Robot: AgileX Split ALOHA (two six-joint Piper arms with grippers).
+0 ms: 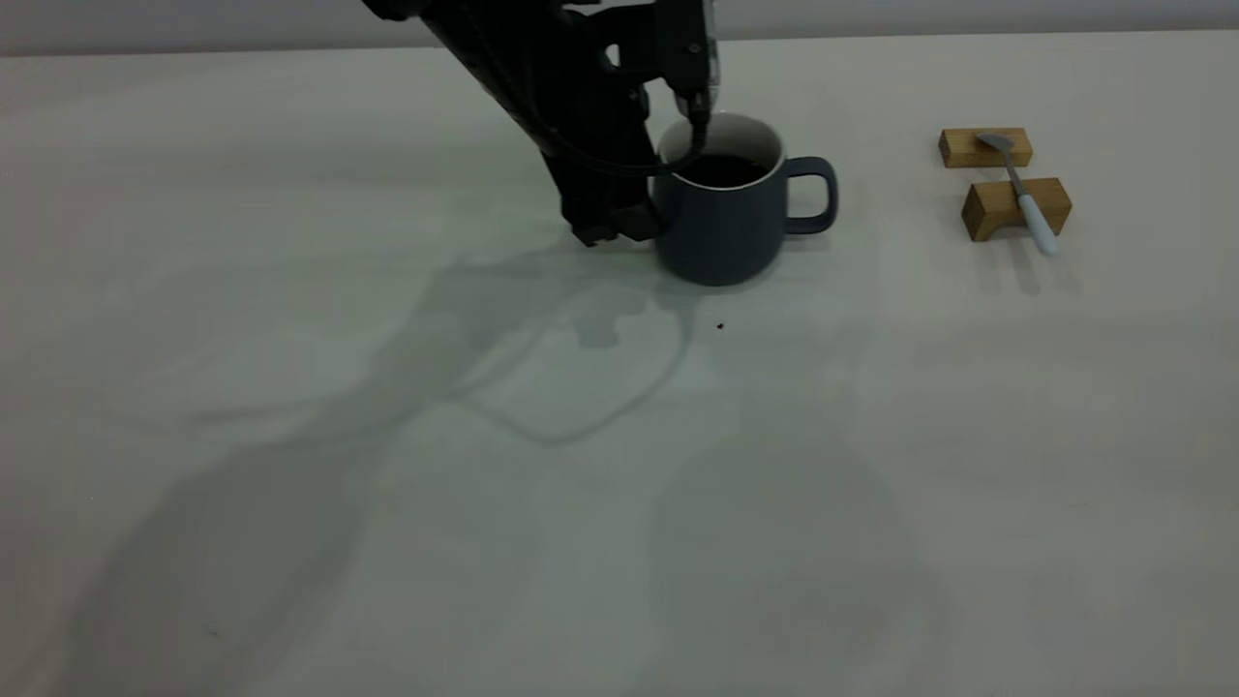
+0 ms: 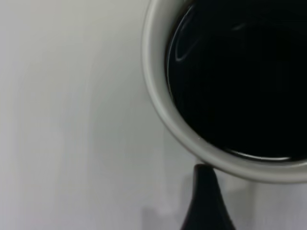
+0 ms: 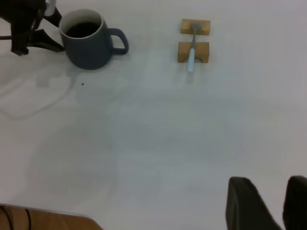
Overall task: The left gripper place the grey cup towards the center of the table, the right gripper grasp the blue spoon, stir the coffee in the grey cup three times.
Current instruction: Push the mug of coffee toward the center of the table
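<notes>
The grey cup (image 1: 724, 227) stands upright near the far middle of the table (image 1: 619, 503), its handle toward the right side. Dark coffee (image 1: 721, 170) fills it. My left gripper (image 1: 647, 203) reaches down against the cup's left side. Its fingers are spread open and their tips lie at the cup's wall. In the left wrist view one black finger (image 2: 206, 201) ends just outside the white rim (image 2: 158, 100). The blue spoon (image 1: 1024, 198) lies across two wooden blocks at the far right. My right gripper (image 3: 276, 206) hovers open over bare table, far from the spoon (image 3: 191, 50) and the cup (image 3: 86, 48).
Two tan wooden blocks (image 1: 985, 147) (image 1: 997, 208) carry the spoon. A tiny dark speck (image 1: 720, 326) lies just in front of the cup. A wooden edge (image 3: 43, 218) shows under the right arm. The near half of the table is bare.
</notes>
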